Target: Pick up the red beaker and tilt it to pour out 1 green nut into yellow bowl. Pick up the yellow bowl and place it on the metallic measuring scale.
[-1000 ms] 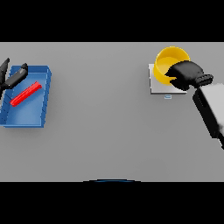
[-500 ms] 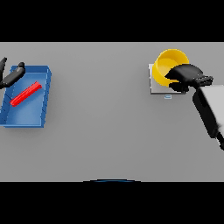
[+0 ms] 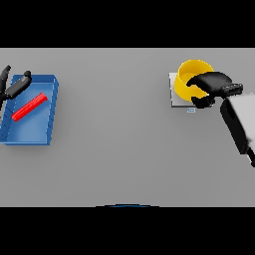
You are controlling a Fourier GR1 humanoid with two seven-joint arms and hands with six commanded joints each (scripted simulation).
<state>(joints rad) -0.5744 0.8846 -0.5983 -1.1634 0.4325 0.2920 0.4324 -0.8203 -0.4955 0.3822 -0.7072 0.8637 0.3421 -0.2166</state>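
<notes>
- The yellow bowl (image 3: 190, 78) sits at about two o'clock on the grey table (image 3: 119, 149), resting on the metallic measuring scale (image 3: 174, 94), whose pale plate shows along the bowl's left and lower sides.
- The right hand (image 3: 211, 84) is at the bowl's right rim, toward three o'clock of it; its dark fingers curl over the rim and down the near side, so the hand is clasped on the bowl.
- The right forearm, white with a dark strip, runs from the hand down toward five o'clock and leaves the view at the right edge.
- The red beaker (image 3: 29, 108) lies on its side inside the blue tray (image 3: 44, 133) at about nine o'clock on the table, its length slanting from lower left to upper right.
- The left hand (image 3: 14, 87) shows at the far left edge, over the tray's upper left corner, at about eleven o'clock from the beaker and apart from it.
- Its fingers are spread and fairly straight, holding nothing.
- Whether a green nut lies in the bowl cannot be told.
</notes>
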